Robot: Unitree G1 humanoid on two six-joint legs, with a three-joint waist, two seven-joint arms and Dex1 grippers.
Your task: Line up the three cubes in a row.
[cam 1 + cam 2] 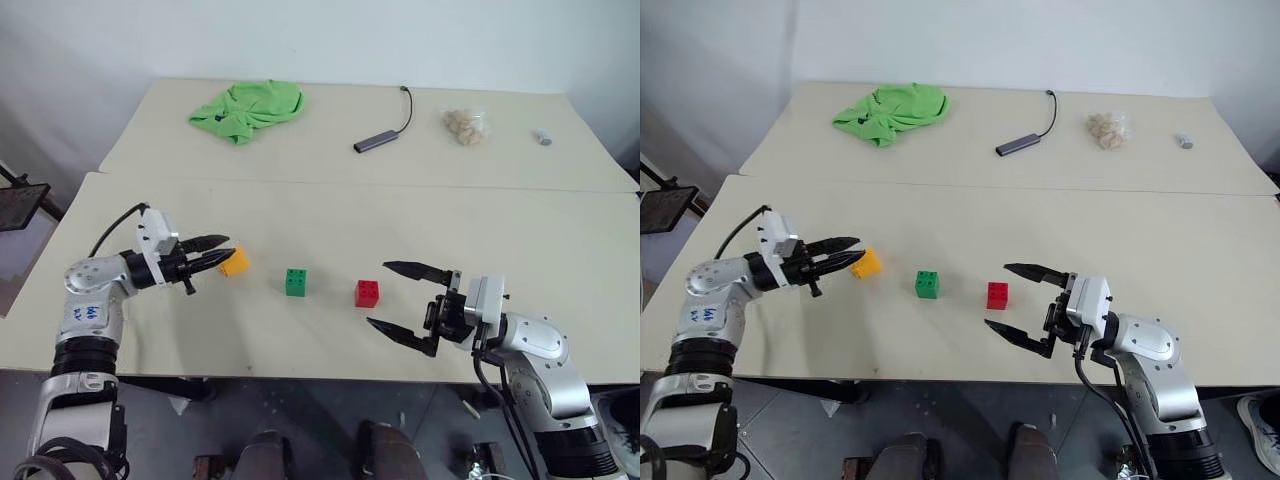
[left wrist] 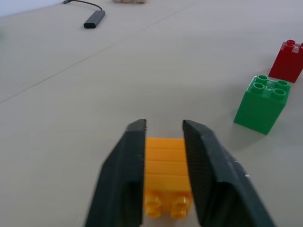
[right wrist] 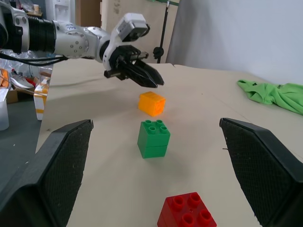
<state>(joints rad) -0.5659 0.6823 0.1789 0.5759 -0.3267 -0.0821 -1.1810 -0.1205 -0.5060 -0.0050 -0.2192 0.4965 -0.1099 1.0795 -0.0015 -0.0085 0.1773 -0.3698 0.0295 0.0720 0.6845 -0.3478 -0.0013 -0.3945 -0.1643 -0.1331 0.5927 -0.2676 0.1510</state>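
Just left of the green cube (image 1: pixel 296 282), my left gripper (image 1: pixel 222 255) has its jaws above the orange-yellow cube (image 1: pixel 235 262), which sits tipped with its studs sideways. They're not pinching it. The red cube (image 1: pixel 367 293) sits right of the green cube, with my right gripper (image 1: pixel 402 298) beyond it, jaws wide and holding nothing. I'd level the tipped cube and set it down in line. The surface (image 1: pixel 330 210) is pale beige; a green cloth (image 1: pixel 247 108) lies well behind the green cube.
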